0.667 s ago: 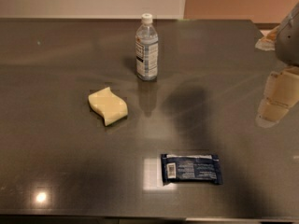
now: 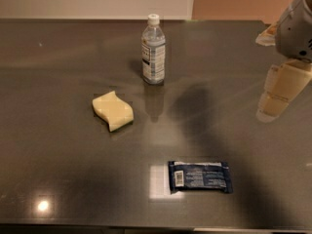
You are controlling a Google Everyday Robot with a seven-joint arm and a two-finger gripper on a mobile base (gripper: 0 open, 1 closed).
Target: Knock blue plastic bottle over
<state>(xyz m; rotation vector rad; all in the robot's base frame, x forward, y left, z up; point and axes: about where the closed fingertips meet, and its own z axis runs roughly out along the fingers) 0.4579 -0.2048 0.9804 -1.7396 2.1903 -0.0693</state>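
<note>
The blue plastic bottle (image 2: 153, 50) stands upright at the back middle of the dark table (image 2: 58, 169). It is clear and bluish, with a white cap and a white-and-blue label. My gripper (image 2: 280, 89) hangs at the right edge of the view, above the table and well to the right of the bottle, apart from it. Its shadow falls on the table between it and the bottle.
A yellow wavy sponge (image 2: 112, 110) lies left of centre, in front of the bottle. A flat dark-blue packet (image 2: 200, 176) lies near the front edge. A pale wall runs behind the table's far edge.
My gripper has shifted slightly left. The bottle, sponge and packet have not moved.
</note>
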